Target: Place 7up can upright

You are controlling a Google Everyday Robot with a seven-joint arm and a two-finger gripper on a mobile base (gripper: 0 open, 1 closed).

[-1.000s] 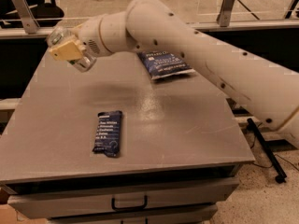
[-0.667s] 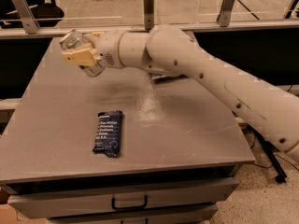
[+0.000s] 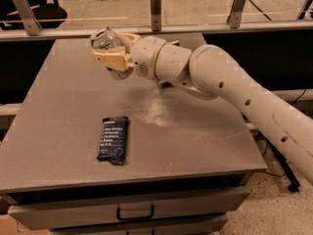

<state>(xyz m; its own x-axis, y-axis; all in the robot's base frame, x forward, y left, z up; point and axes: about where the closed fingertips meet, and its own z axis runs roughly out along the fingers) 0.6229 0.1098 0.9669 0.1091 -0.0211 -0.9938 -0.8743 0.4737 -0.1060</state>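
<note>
Table, grey, lower drawers cut off. Arm, white, base out of frame. Snack bag, dark blue, flat, nearer camera than gripper. 7up can, tilted, clamped between gripper fingers, lower body hidden.

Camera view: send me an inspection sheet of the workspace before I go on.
Surface: grey flat tabletop, pale scuffed patch mid-table.
Job's things: shiny silver-and-pale-green 7up drink can, tilted, in the hand, not set down.
Clutter: dark blue snack bag lying flat near the front edge.
Grippers: tan two-finger hand over the table's far-left part, shut on the can.
Cables: thin black ones on the floor at the right edge.
Surroundings: drawer with dark handle under the table; glass barrier with metal posts behind.
</note>
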